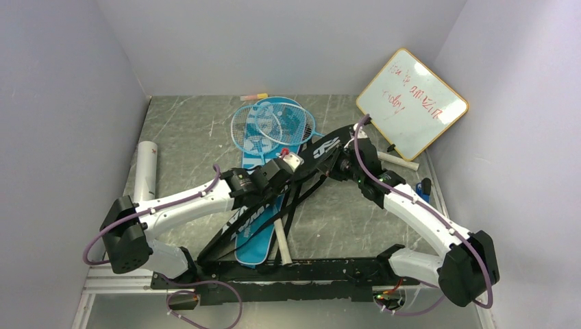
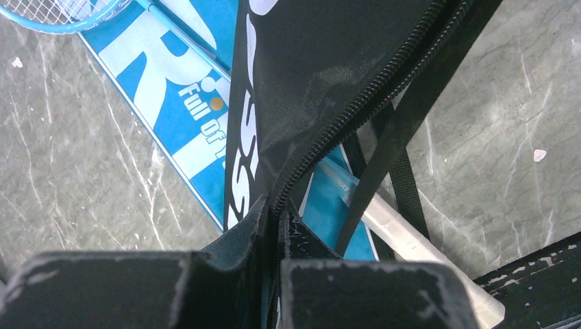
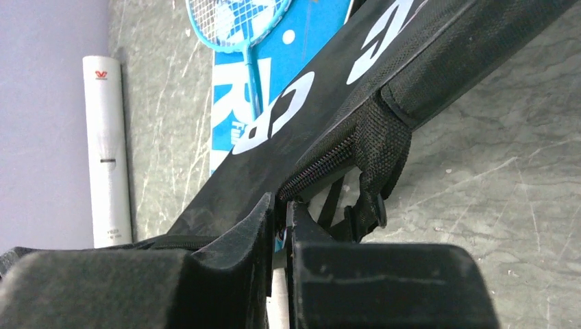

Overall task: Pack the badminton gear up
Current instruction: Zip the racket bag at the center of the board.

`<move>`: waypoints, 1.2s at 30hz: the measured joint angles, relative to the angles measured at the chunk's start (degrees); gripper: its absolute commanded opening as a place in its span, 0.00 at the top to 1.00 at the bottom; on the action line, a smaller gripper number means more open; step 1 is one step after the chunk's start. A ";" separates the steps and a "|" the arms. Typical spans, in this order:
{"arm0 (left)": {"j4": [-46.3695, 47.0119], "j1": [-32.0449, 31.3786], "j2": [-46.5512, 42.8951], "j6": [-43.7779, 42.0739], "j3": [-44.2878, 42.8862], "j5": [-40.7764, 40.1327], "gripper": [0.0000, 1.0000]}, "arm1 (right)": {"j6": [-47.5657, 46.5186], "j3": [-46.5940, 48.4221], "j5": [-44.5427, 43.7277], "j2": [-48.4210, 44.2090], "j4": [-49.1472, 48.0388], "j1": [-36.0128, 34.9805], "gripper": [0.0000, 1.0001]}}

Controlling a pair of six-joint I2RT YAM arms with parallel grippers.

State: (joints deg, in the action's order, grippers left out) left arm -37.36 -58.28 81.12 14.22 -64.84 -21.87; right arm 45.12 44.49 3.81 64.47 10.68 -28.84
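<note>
The black bag is held slantwise over the blue bag. Its zipper edge is pinched by the left gripper and, farther up, by the right gripper, both clamped on the fabric. Rackets are laid on the blue bag's far end, and a white tube is seen to its left.

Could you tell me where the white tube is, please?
In the top view, the white tube lies at the left, beside the left wall, left of the blue bag.
</note>
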 measured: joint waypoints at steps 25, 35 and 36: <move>-0.55 0.02 0.26 0.00 0.00 -0.02 0.95 | -5.14 -2.29 2.75 -4.57 0.02 0.20 0.74; 0.00 0.04 0.48 0.00 0.00 -0.04 0.95 | -6.47 -2.29 5.22 -5.33 0.00 0.09 0.72; 0.09 0.04 0.48 0.02 0.00 -0.04 0.95 | -6.58 -2.29 5.40 -5.68 0.00 0.00 0.71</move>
State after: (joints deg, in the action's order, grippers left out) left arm -37.28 -58.24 81.60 14.24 -64.84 -21.91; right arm 38.54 42.19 9.21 58.78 10.68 -28.84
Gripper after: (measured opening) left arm 0.086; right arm 0.289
